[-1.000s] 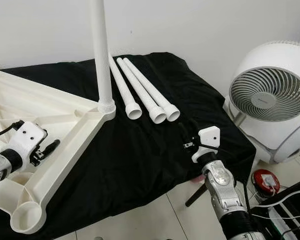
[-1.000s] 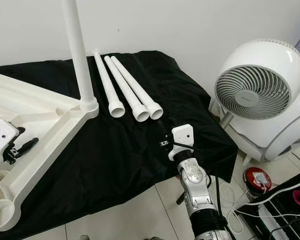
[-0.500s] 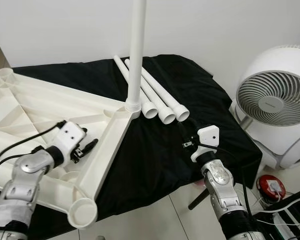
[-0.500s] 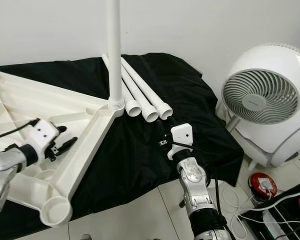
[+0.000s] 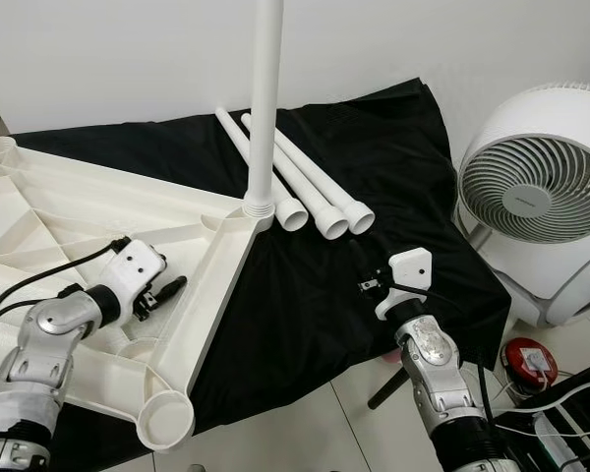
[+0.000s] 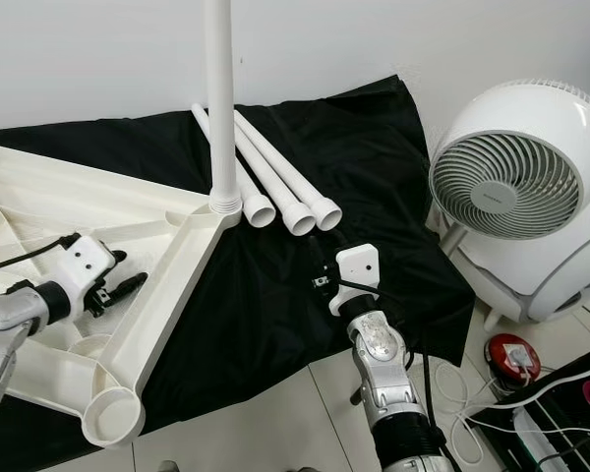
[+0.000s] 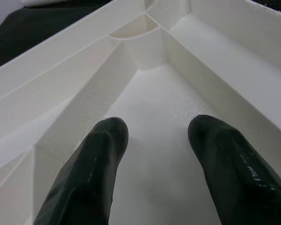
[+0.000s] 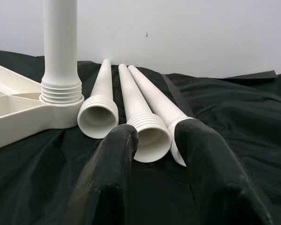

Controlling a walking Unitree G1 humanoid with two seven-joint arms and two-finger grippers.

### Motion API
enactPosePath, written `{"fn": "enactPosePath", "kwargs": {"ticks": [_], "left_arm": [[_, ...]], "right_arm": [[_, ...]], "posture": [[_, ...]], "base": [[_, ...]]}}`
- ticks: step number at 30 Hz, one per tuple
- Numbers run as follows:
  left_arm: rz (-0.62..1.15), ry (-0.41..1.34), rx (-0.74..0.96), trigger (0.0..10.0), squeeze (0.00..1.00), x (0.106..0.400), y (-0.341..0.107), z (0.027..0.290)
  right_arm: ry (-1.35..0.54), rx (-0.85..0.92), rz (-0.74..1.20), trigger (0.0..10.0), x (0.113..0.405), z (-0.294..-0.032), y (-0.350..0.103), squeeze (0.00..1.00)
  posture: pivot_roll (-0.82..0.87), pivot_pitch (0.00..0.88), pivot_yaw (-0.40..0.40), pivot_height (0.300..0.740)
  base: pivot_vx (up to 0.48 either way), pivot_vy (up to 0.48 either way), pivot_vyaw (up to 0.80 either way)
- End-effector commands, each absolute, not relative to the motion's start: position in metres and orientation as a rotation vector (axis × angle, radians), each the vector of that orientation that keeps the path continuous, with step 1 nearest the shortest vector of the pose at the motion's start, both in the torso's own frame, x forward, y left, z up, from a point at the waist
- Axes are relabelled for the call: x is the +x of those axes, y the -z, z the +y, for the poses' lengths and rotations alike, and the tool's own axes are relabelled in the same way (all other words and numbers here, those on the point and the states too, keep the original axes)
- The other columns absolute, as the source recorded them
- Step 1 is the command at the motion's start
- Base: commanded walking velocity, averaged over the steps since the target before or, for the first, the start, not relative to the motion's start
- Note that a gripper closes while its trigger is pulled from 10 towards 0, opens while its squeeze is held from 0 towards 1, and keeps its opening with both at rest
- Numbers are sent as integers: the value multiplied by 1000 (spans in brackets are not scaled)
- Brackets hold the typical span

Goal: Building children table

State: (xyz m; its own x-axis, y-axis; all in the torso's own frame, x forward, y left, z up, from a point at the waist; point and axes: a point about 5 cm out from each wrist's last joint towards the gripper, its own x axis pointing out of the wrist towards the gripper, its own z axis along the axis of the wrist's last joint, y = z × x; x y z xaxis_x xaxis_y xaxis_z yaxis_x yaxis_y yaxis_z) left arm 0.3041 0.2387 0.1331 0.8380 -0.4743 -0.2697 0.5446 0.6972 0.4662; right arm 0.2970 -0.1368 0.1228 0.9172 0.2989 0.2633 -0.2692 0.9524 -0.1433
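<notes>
One white tabletop (image 5: 69, 211) lies upside down on one black cloth (image 5: 305, 295). There are four white legs in all: one leg (image 5: 265, 98) stands upright in the tabletop's corner socket, and three loose legs (image 5: 320, 192) lie side by side on the cloth just beside that corner. Two more empty round sockets can be counted on the tabletop, one (image 5: 167, 421) at its near corner and one (image 5: 2, 147) at its far corner. One white fan (image 5: 543, 192) stands beside the cloth, on the side away from the tabletop.
</notes>
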Motion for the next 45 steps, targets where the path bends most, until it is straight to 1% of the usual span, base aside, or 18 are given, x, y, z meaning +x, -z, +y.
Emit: {"fn": "enactPosePath", "kwargs": {"ticks": [1,5,10,11,13,16,18,20,21,23,24,26,28,29,35,40,42,45], "left_arm": [[125,552,547,10000,0,303,-137,246],[151,642,510,10000,0,295,-144,259],[194,668,497,10000,0,290,-145,268],[242,709,471,10000,0,280,-148,280],[258,713,477,10000,0,276,-149,285],[275,709,546,10000,0,271,-150,294],[280,672,525,10000,0,268,-149,303],[280,672,525,10000,0,268,-149,303],[276,662,514,10000,188,268,-150,305],[260,652,483,10000,188,266,-153,309],[242,663,443,10000,1000,261,-156,311],[224,676,382,10000,1000,254,-161,313],[219,680,371,10000,1000,252,-162,312],[222,682,348,10000,0,249,-162,311],[190,658,319,10000,0,247,-164,308],[15,581,247,10000,0,256,-172,285],[-12,570,227,10000,0,257,-174,280],[-97,527,165,10000,0,259,-173,257]], "right_arm": [[-289,-100,-268,10000,295,-137,-119,0],[-296,-100,-265,10000,294,-137,-118,0],[-300,-100,-263,10000,294,-136,-118,0],[-305,-101,-260,10000,293,-135,-117,0],[-307,-100,-258,10000,292,-135,-117,0],[-311,-99,-255,10000,291,-134,-115,0],[-317,-100,-252,10000,291,-134,-115,0],[-317,-100,-252,10000,291,-134,-115,0],[-319,-100,-251,10000,291,-133,-114,0],[-320,-101,-250,10000,290,-133,-114,0],[-321,-101,-249,10000,290,-133,-114,0],[-323,-101,-246,10000,290,-133,-114,0],[-326,-100,-244,10000,290,-133,-113,0],[-340,-100,-242,10000,290,-131,-113,0],[-359,-84,-237,10000,290,-127,-113,0],[-343,-68,-246,10000,294,-128,-116,0],[-341,-67,-248,10000,294,-128,-116,0],[-322,-58,-248,10000,295,-131,-117,0]], "posture": [[24,39,-41,740],[33,40,-42,740],[35,40,-43,740],[36,40,-43,740],[39,42,-44,740],[41,43,-44,740],[44,46,-45,740],[44,46,-45,740],[44,46,-45,740],[52,52,-49,740],[54,55,-50,740],[60,59,-52,740],[60,59,-52,740],[67,61,-55,740],[73,61,-58,740],[76,58,-61,740],[75,58,-60,740],[70,53,-62,740]], "base": [[0,0,0],[0,0,0],[0,0,0],[0,0,0],[0,0,0],[0,0,0],[0,0,0],[0,0,0],[0,0,0],[0,0,0],[0,0,0],[0,0,0],[0,0,0],[0,0,0],[0,0,0],[0,0,0],[0,0,0],[0,0,0]]}}
